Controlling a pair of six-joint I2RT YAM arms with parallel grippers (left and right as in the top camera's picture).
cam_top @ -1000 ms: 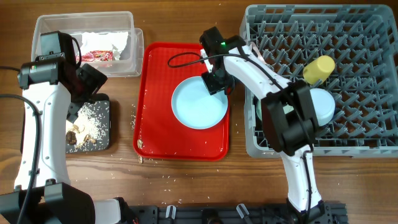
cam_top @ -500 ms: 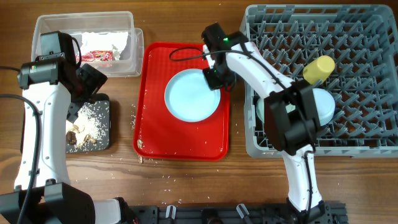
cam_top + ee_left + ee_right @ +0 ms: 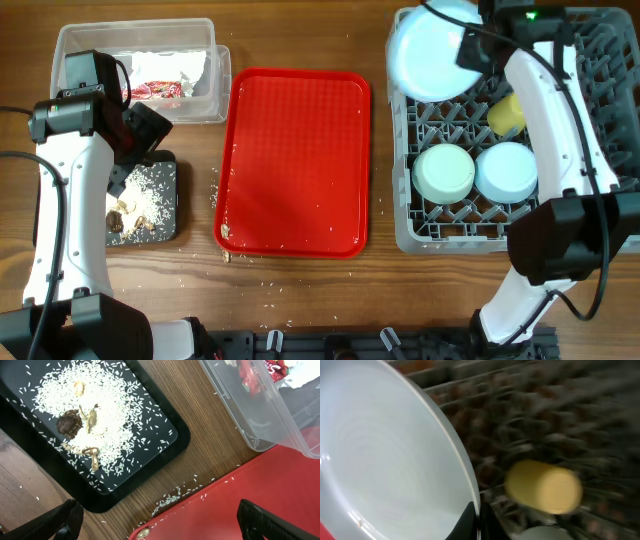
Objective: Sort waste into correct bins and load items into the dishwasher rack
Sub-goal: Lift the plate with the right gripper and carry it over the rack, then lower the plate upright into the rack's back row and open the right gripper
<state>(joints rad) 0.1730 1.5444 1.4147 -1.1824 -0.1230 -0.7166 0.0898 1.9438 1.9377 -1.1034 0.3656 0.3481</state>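
**Plate lifted from red tray to rack**

Overhead: since half a second ago, the plate [image 3: 425, 55] has been carried off the red tray [image 3: 295, 160]. It is now held over the far left corner of the rack [image 3: 600, 238], clamped by the right gripper [image 3: 470, 50]. A mint bowl [image 3: 443, 172], a blue bowl [image 3: 505, 170] and the cup [image 3: 507, 112] are seen in the rack.

Left wrist: the left gripper [image 3: 160, 507] is held wide apart above the black tray [image 3: 181, 440] with its crumbs [image 3: 100, 415]. The wrapper [image 3: 255, 375] lies in the tub [image 3: 260, 415].

Right wrist: the plate's rim is pinched, and the cup is blurred beyond it.
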